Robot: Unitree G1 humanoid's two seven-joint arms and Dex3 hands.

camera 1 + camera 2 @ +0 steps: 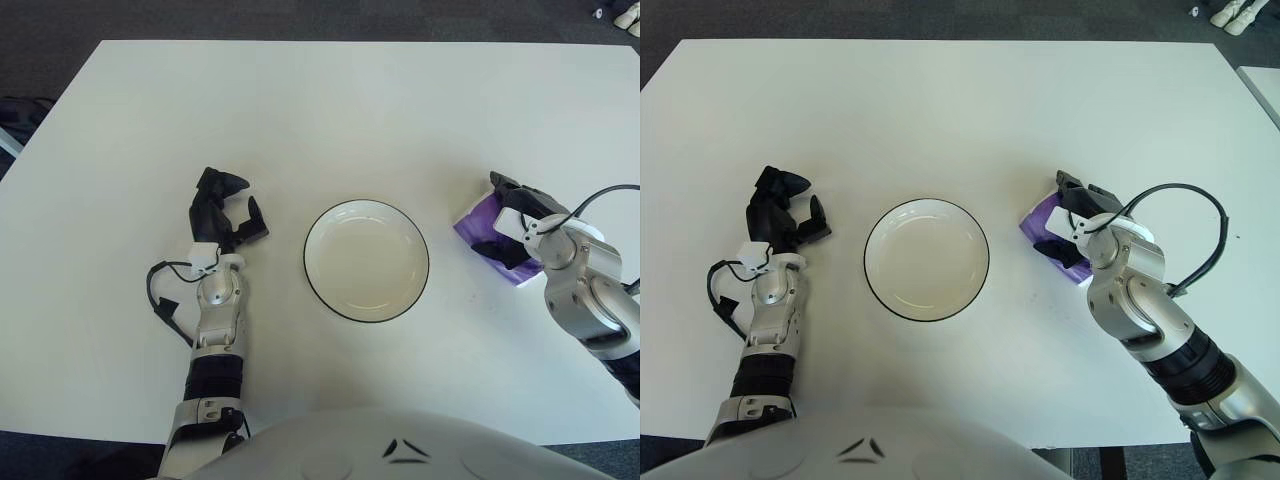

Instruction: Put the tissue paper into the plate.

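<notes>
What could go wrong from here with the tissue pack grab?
1. The right hand covers the purple tissue pack from above, and whether it has closed is unclear; a shallow hold on the soft pack could slip on lifting.
2. The plate is shallow-rimmed, so a drop near its edge may slide off.
The left hand shows idle left of the plate.

a white worktop (pixel 330 110) is being seen from above, with dark floor (pixel 300 18) showing beyond its far edge. a white plate (pixel 366 260) with a dark rim is lying near the middle of the worktop. a purple tissue paper pack (pixel 478 222) is lying to the right of the plate, apart from it, and is being partly covered by the right hand (pixel 512 220). the left hand (pixel 222 210) is showing to the left of the plate.
</notes>
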